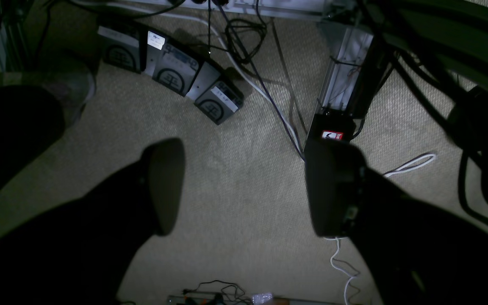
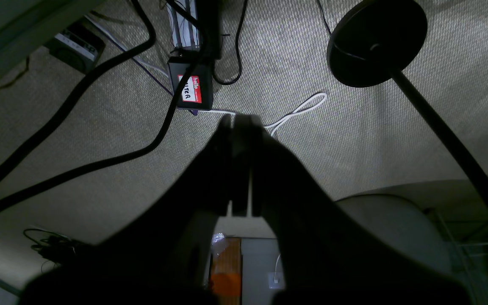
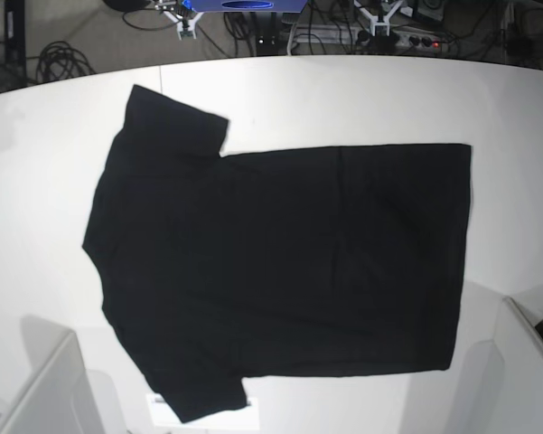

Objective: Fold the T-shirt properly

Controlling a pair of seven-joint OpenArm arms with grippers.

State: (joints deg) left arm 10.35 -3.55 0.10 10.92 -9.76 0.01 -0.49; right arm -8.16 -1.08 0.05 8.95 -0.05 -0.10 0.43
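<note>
The T-shirt [image 3: 280, 271] lies spread flat on the white table [image 3: 343, 99], plain black side up. Its sleeves point to the upper left and lower left, and its hem runs down the right. Neither arm shows in the base view. In the left wrist view my left gripper [image 1: 248, 148] is open, its two dark fingers wide apart with nothing between them, over beige carpet. In the right wrist view my right gripper [image 2: 237, 120] is shut, fingers pressed together on nothing, also over carpet. The T-shirt is out of sight in both wrist views.
Below the left gripper lie grey foot pedals [image 1: 172, 76], cables and a metal frame leg [image 1: 345, 80]. Under the right gripper sit a black box with a red label [image 2: 191, 89], thick black cables and a round stand base [image 2: 375, 42]. White panels [image 3: 45, 398] flank the table's near corners.
</note>
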